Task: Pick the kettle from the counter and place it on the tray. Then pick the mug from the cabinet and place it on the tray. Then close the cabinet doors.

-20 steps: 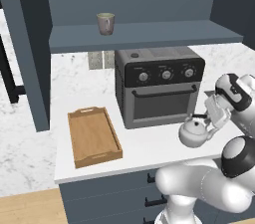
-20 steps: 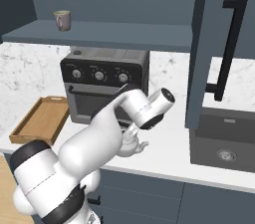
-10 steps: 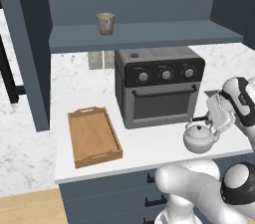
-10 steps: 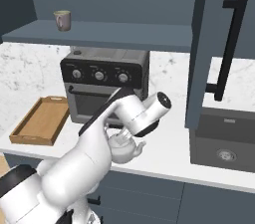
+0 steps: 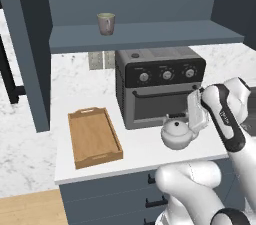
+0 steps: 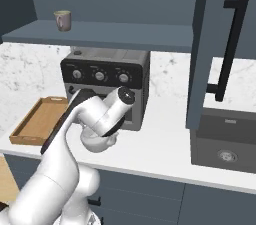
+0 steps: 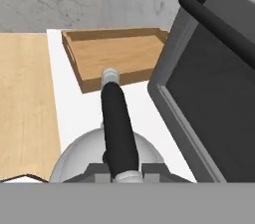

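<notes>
Left base view: kettle (image 5: 177, 133) held above the counter (image 5: 145, 151), just in front of the oven (image 5: 159, 85), right of the tray (image 5: 93, 136) and well apart from it. Gripper (image 5: 187, 117) at the kettle's black handle, reaching in from the right; fingers hidden behind the hand, so grip hard to read here. Mug (image 5: 105, 23) upright on the cabinet (image 5: 135, 34) shelf, far left above the oven. Left door (image 5: 26, 44) swung open, standing edge-on at the left.

Right base view: kettle (image 6: 97, 142) partly hidden behind the arm, held above the counter (image 6: 160, 149) in front of the oven (image 6: 107, 76). Tray (image 6: 37, 121) at the left end of the counter. Mug (image 6: 63, 19) on the shelf at upper left. Right door (image 6: 222, 49) open, black bar handle facing out, above the sink (image 6: 225, 141).

Hand view: gripper (image 7: 125, 170) pinching the near end of the kettle's black handle, one finger on each side, nearly pressed together. Kettle (image 7: 79, 156) body rounded below the handle, above the white counter (image 7: 82, 108). Tray (image 7: 117, 56) beyond, far end of the counter. Oven (image 7: 211, 93) door close on the right.
</notes>
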